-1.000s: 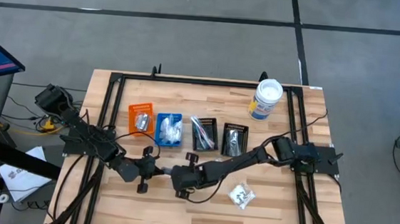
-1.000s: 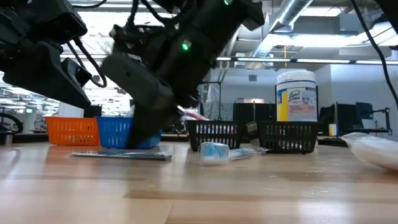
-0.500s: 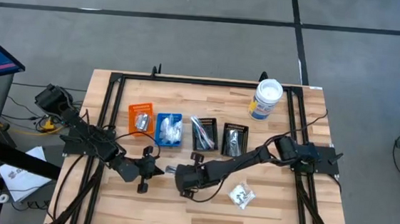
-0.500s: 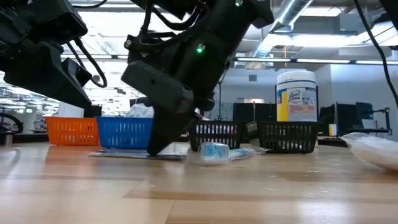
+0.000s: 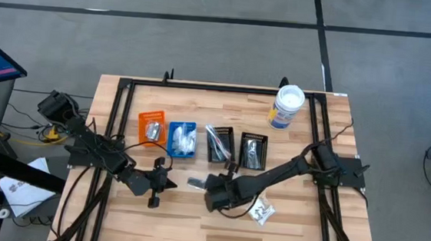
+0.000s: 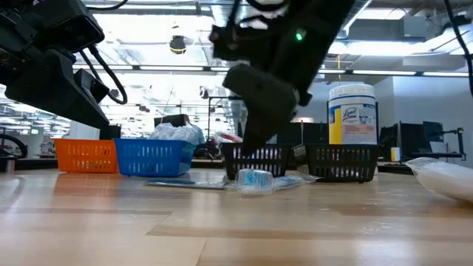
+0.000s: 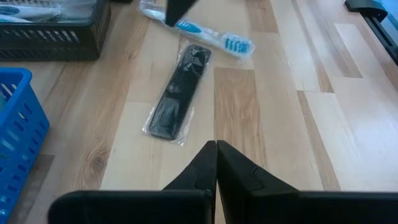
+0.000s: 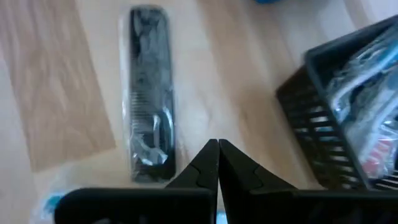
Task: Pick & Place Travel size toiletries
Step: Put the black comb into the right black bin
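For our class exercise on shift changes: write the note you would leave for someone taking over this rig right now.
Left gripper: shut, empty, low over the table's front left.
Right gripper: shut, empty, over the table's front middle, near the loose items.
On the table: a black comb in clear wrap and a wrapped blue toothbrush lie loose in front of the bins; a white crinkly packet lies front right.
Done: the orange bin, blue bin and two black bins each hold toiletries.
Left: comb, toothbrush and packet are not yet binned.

comb (image 7: 178, 93) btwn toothbrush (image 7: 205, 34) & left claw (image 7: 216, 152)
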